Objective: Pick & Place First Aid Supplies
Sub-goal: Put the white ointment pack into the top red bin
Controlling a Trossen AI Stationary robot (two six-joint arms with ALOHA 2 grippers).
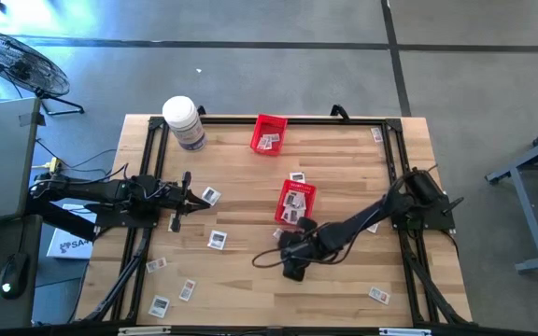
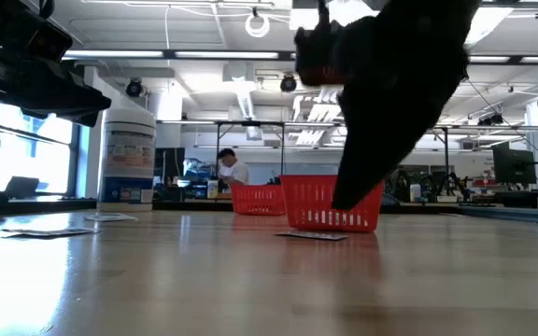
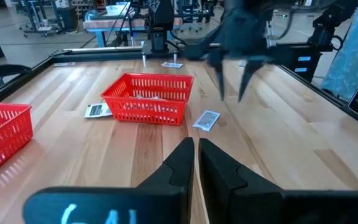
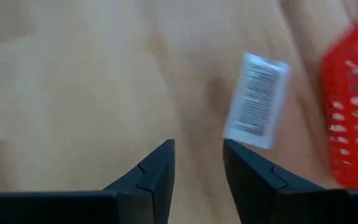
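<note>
Dark right pincer (image 4: 197, 163) parted above flat rectangular packet (image 4: 256, 101) beside mesh basket (image 4: 356, 118).

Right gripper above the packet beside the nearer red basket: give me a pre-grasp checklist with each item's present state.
1. The right gripper is open with nothing between its fingers: ok.
2. Target, a small flat white-grey packet with dark print, lies flat on the wooden table, uncovered: ok.
3. Packet centred between the fingers: not ok; it sits off to one side, towards the red mesh basket.
4. Packet apart from the basket wall: ok, wood shows between them.
5. The left gripper waits on its own side, away from the target: ok.
6. Height above the packet: cannot tell.
</note>
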